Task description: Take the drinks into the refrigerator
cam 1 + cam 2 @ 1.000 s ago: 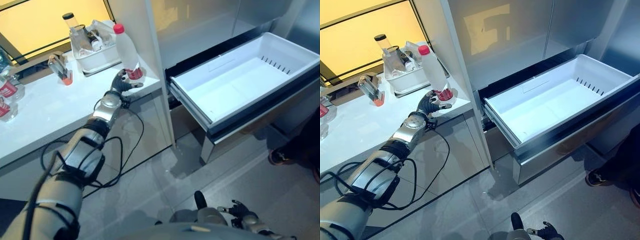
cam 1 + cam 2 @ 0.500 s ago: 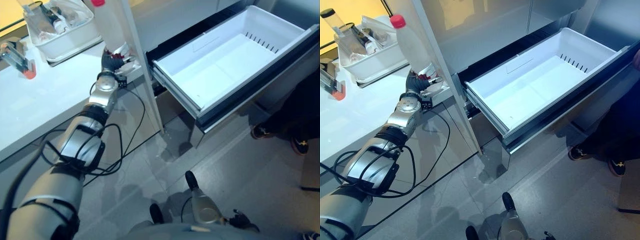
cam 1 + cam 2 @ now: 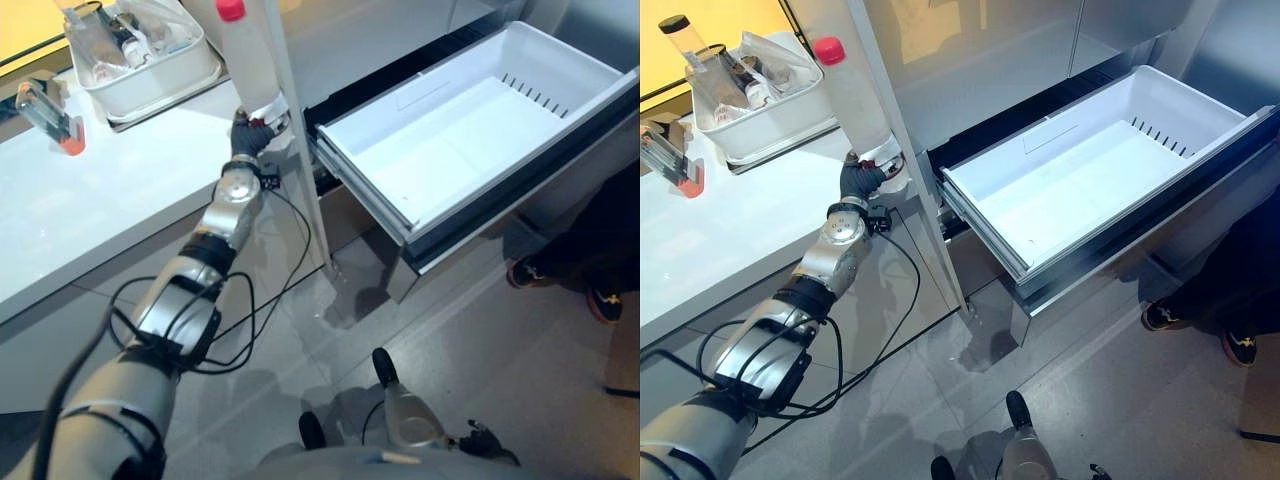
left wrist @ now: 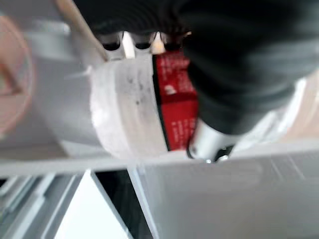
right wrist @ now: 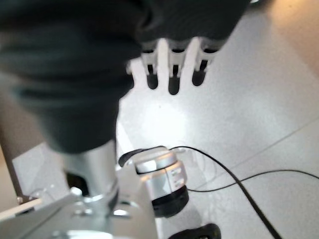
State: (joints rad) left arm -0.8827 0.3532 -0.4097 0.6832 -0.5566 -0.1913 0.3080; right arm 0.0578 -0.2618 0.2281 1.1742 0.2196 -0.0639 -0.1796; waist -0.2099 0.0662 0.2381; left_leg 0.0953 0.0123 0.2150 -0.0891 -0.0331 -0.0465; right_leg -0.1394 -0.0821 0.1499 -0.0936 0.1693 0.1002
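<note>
We've got a white counter stretching away behind the left hand. Just beyond the hand sits a white tub, packed with clutter, a black-capped clear container poking up. Further along the counter from the hand, a small glass with an orange base. Well across the grey floor, a person's dark shoes.

Bottle: clear-whitish body, red cap, red label band low down, label also red in left wrist view. Left hand: dark ribbed cover, silver fingers. Right hand: dark cover, silver fingers with dark tips. Counter white. Tub on it white, holds clear items, one with black cap. Fridge drawer: white inside, dark front edge. Fridge doors silver-grey. Floor grey tile. Person's shoes dark with orange-yellow bits
</note>
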